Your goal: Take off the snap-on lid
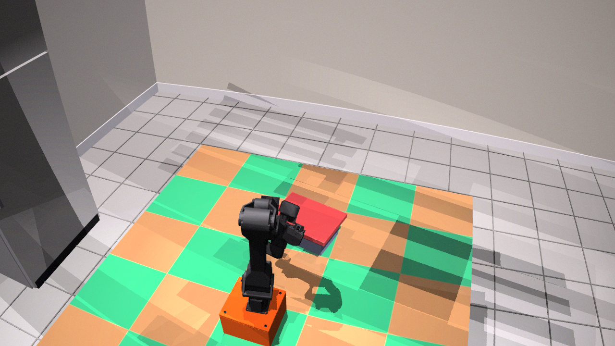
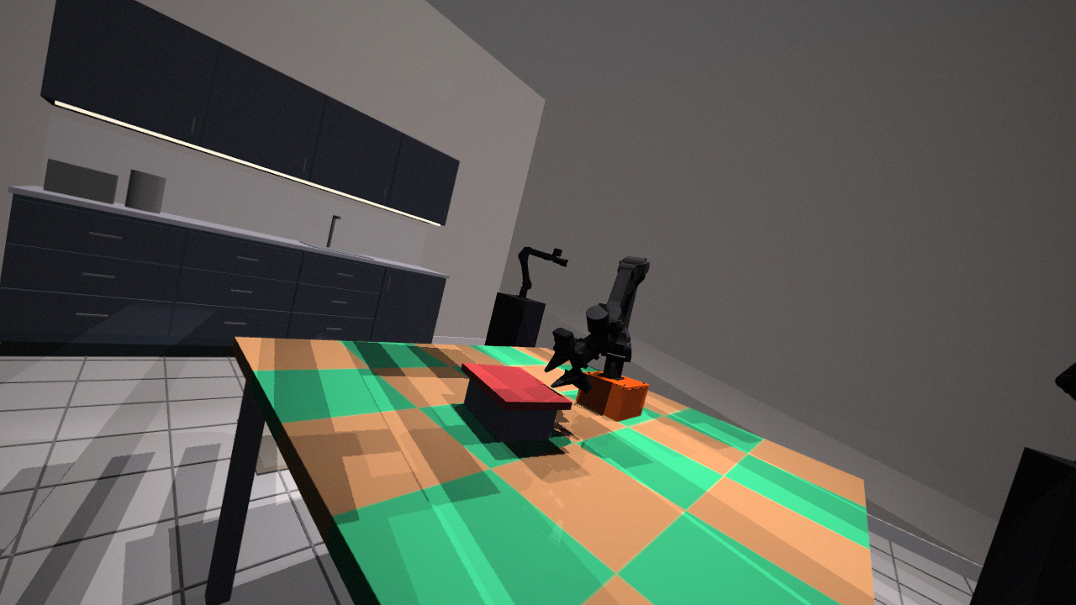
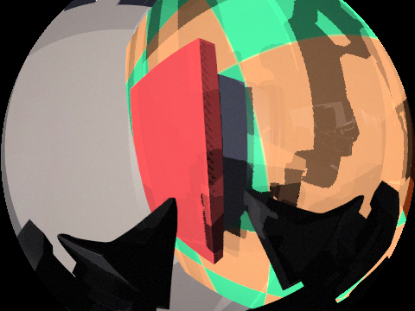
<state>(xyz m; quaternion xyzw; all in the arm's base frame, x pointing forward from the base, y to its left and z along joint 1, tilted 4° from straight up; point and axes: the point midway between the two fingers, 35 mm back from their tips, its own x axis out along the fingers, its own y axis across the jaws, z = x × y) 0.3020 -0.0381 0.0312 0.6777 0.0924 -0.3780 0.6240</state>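
A red lid [image 1: 320, 220] [image 2: 515, 381] [image 3: 170, 130] sits level on top of the dark blue-grey storage box [image 1: 313, 246] [image 2: 508, 419] [image 3: 233, 117], overhanging its sides. The box stands on the checkered table [image 2: 594, 492]. My black gripper [image 2: 550, 378] [image 3: 210, 196] is partly open and empty, tilted down at the lid's edge that faces the robot base. In the wrist view the lid's edge lies between the two fingers, one finger on the lid's top side and the other on the box side. No contact can be made out. In the top view the fingertips are hidden.
The orange base block [image 1: 251, 314] [image 2: 624, 398] of my arm stands on the table close to the box. The table's far edge [image 1: 331, 168] lies beyond the box. A second small arm [image 2: 526, 270] stands on a black pedestal away from the table.
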